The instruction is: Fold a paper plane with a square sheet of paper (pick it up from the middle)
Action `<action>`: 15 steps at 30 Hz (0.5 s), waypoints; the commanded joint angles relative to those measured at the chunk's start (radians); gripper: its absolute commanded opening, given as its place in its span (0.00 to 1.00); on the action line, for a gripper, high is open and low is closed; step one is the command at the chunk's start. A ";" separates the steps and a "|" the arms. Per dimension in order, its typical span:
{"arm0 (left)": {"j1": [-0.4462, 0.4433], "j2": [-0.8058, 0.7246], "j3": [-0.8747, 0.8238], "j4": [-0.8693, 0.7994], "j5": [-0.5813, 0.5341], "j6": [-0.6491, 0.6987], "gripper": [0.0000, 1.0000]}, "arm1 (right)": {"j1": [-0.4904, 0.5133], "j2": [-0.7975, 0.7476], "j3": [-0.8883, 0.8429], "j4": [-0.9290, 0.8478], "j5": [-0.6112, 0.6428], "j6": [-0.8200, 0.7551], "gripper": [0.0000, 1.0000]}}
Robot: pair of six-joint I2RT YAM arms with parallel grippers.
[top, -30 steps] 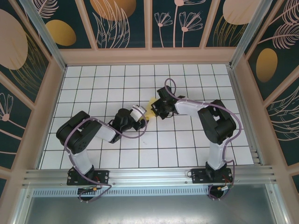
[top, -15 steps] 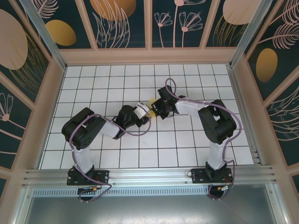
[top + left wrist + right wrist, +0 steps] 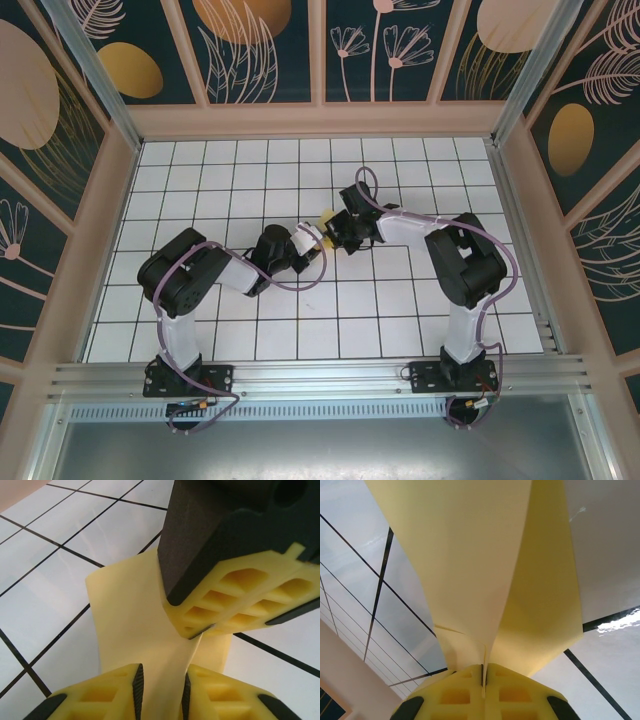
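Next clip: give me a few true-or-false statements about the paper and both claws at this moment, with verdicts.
1. The right claw is shut on the paper. True.
2. The paper lies flat on the table. False: it is bent and held up in the right claw.
3. The left claw has its fingers apart, with paper between them. True.
4. The paper is blue. False: it is pale yellow.
5. The claws sit at opposite table edges. False: they meet near the middle.
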 commanded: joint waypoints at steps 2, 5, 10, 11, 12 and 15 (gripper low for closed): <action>-0.002 0.010 0.006 0.023 0.010 -0.006 0.22 | -0.014 -0.016 -0.006 0.006 -0.016 -0.007 0.11; -0.002 0.011 0.000 0.026 0.016 -0.019 0.18 | -0.026 -0.033 -0.007 -0.002 -0.006 -0.024 0.19; -0.002 -0.014 -0.011 0.012 0.038 -0.068 0.18 | -0.070 -0.084 -0.013 -0.013 0.009 -0.146 0.42; -0.003 -0.020 -0.014 0.015 0.043 -0.084 0.18 | -0.080 -0.093 -0.016 0.002 -0.002 -0.186 0.45; -0.002 -0.024 -0.020 0.021 0.050 -0.104 0.18 | -0.088 -0.102 -0.021 0.009 -0.010 -0.229 0.48; -0.003 -0.033 -0.032 0.040 0.060 -0.191 0.19 | -0.108 -0.130 -0.052 0.038 -0.029 -0.356 0.49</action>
